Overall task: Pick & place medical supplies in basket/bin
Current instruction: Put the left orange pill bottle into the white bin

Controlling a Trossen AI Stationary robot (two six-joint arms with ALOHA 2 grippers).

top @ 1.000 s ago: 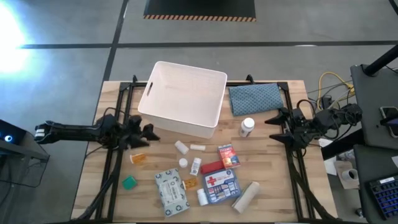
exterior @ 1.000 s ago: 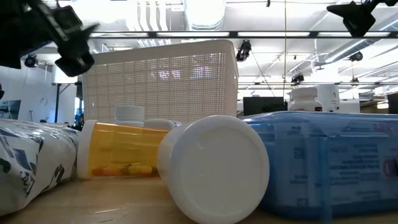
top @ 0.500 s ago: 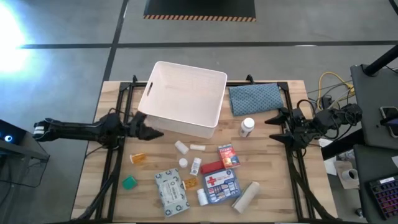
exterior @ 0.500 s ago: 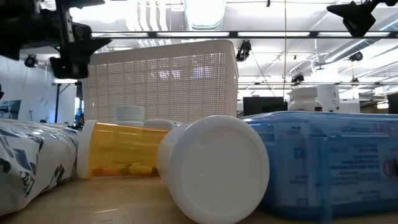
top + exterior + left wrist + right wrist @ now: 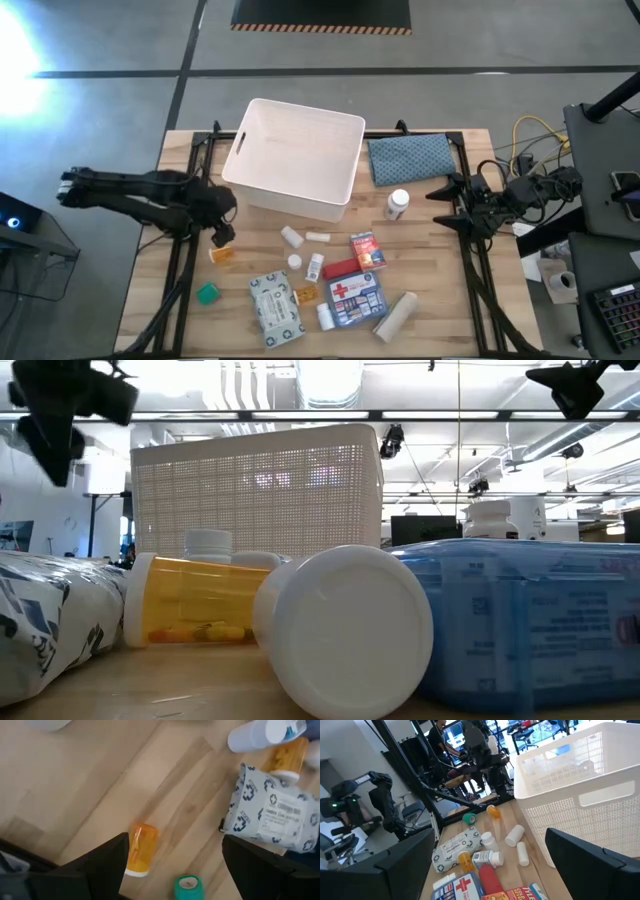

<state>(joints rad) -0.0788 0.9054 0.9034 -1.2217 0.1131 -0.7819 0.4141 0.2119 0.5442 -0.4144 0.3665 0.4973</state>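
The white basket (image 5: pixel 295 160) stands at the table's far middle. The supplies lie in front of it: an orange vial (image 5: pixel 222 254), a green tape roll (image 5: pixel 207 293), a white pack (image 5: pixel 275 308), a red-cross pouch (image 5: pixel 355 295), a gauze roll (image 5: pixel 395 315) and an upright white bottle (image 5: pixel 398 205). My left gripper (image 5: pixel 222 236) is open and hangs above the orange vial (image 5: pixel 140 849), its fingers pointing down, one on either side, touching nothing. My right gripper (image 5: pixel 436 206) is open and empty at the table's right, above the table.
A blue-grey patterned cloth (image 5: pixel 408 158) lies right of the basket. Small white bottles (image 5: pixel 291 237), a red tube (image 5: pixel 340 268) and a red box (image 5: pixel 366 250) crowd the table's middle. Bare wood (image 5: pixel 180 310) lies near the table's left and right edges.
My left gripper has swung from pointing toward the table's right to pointing down. It has moved a little toward the near edge and now hangs over the orange vial, still open. The supplies have kept still.
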